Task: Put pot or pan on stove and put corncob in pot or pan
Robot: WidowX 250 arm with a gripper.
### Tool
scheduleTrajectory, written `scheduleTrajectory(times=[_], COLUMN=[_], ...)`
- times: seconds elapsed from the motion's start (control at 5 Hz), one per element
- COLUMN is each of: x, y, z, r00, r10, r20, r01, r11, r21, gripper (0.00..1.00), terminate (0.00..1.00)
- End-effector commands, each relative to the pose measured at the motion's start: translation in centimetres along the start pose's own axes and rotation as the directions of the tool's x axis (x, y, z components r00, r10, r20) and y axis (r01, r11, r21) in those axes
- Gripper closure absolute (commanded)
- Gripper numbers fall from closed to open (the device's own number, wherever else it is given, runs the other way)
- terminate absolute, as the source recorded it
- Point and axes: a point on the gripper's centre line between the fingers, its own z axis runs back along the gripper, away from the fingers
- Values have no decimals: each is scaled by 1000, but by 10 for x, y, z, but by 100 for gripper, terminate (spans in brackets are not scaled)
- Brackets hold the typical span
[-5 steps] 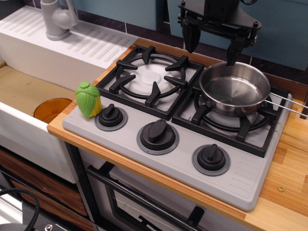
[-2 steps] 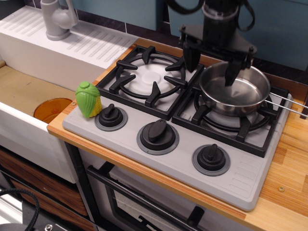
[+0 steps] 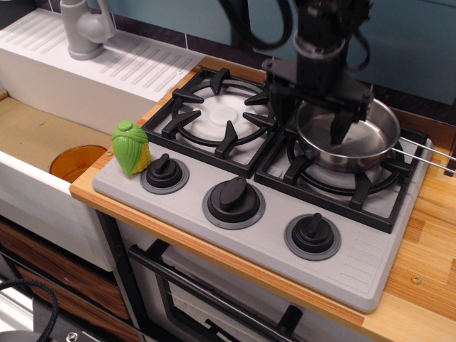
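Observation.image shows the hand (image 3: 311, 117) spread open astride the pan's (image 3: 363, 146) left rim, grasping nothing. Pan sits on the stove's (image 3: 271, 235) right burner; corncob (image 3: 130, 147) stands at its near-left corner.

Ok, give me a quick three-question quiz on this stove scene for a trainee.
1. True or false: the pan sits on the stove's right burner.
2. Where is the corncob?
A. in the pan
B. on the stove's front left corner, by the left knob
C. in the sink
3. Fill in: one finger of the open gripper is inside the pan, the other is outside its ____ rim.

Key
1. True.
2. B. It stands beside the left knob, far from the pan.
3. Left. The jaws straddle the pan's left rim without closing on it.
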Motion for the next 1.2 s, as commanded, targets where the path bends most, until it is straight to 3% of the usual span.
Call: scheduleTrajectory(times=[0.0,0.2,0.8,1.0], x=[4,2,7,9], y=[-5,-8,-14,-19], z=[5,3,29,41], r00=[999,999,1000,1000], r10=[10,13,28,18], r20=[51,48,-7,-17], r01=[-10,-13,-28,-19], r11=[1000,1000,999,999], r21=[6,7,-47,-29], gripper=[0,100,100,100], terminate=[0,0,0,0])
